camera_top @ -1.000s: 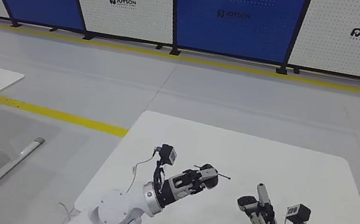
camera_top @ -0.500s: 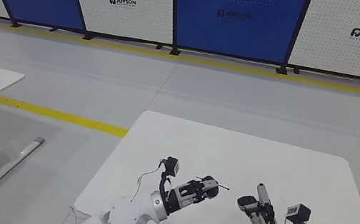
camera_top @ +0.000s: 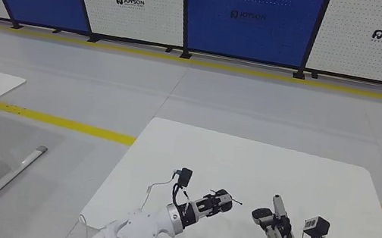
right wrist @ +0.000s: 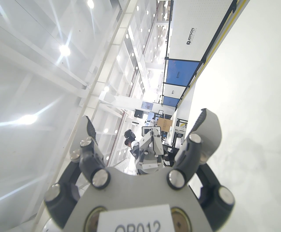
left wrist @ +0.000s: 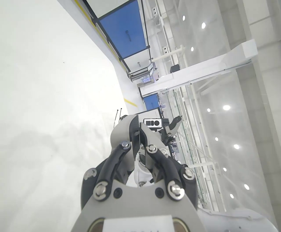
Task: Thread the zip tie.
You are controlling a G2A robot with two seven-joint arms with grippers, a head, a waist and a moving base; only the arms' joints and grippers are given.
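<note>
Your left end effector (left wrist: 138, 129) is pressed together on the zip tie (left wrist: 117, 109), held above the surface (camera_top: 260, 162) near its front edge. One thin black end pokes out past the fingertips toward the right arm, the other out the opposite side. The right end effector (right wrist: 146, 123) is spread wide, holds nothing, and sits well apart from the left, facing it.

Handling, as a judgement: the tie is very light, a thin springy plastic strip, smooth and likely to slip or twist in a pinch. The free length will whip and bend if you move fast. Grip the strap flat-side to the pads, close to the tail tip so it stays stiff for the feed. Steady the head end with the other end effector. You can't tell which poking end is the head.

Since a second ago, the left arm has dropped and swung lower toward the front edge. Its end effector and the tie have moved well down. The right arm is unchanged and still spread.
</note>
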